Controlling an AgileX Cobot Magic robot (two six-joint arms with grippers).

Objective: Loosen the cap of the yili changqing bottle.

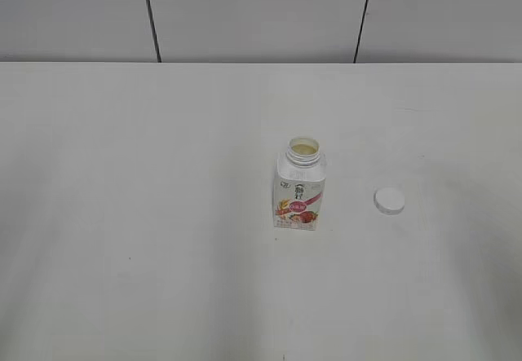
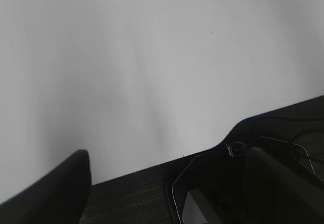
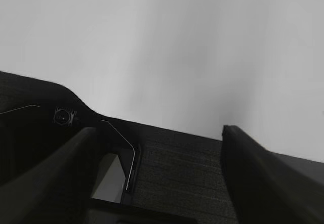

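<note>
Left claw [image 2: 167, 188]: seen only in its wrist view, fingers spread wide, nothing between them, hanging over the near edge of the white surface [image 1: 147, 214] above a dark base; it does not appear in the exterior view. Centre of surface: bottle [image 1: 299, 194] stands upright, label facing the camera, neck open, pale liquid visible inside the mouth. Right of the bottle, apart from it: cap [image 1: 389, 200] lies flat on the surface, clear of the neck. Right claw [image 3: 157, 173]: seen only in its wrist view, fingers likewise spread, empty, also over the near edge and well away from bottle and cap. Judgement on progress: cap is not merely loosened but fully off and set down, so the task reads as complete; both arms appear parked clear of the work area. Nothing seems left to do, unless the cap must go back on.
</note>
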